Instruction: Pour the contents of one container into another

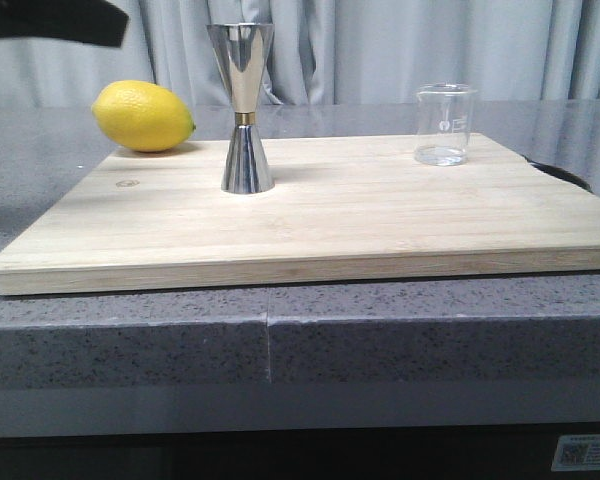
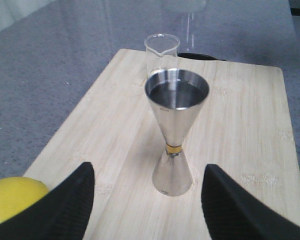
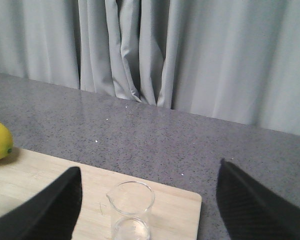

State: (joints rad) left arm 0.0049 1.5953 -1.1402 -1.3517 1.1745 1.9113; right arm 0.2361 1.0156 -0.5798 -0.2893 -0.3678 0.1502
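The steel jigger [image 1: 247, 110] with its gold waist band stands upright on the wooden board [image 1: 310, 230], left of centre. The clear glass beaker [image 1: 445, 125] stands upright near the board's far right corner. In the left wrist view my left gripper [image 2: 149, 167] is open, and the jigger [image 2: 175, 130] stands just ahead of its fingers [image 2: 70, 205], untouched, with the beaker [image 2: 161, 47] behind it. In the right wrist view my right gripper [image 3: 149, 167] is held open and nearly level, short of the beaker [image 3: 131, 207], without touching it. Its pouring lip points toward the lemon side.
A yellow lemon [image 1: 143, 116] lies at the board's far left corner, also seen as the lemon [image 2: 15, 200] beside the left finger. A dark part of an arm [image 1: 50, 20] shows at the top left. Grey counter [image 1: 280, 340] surrounds the board; curtains hang behind.
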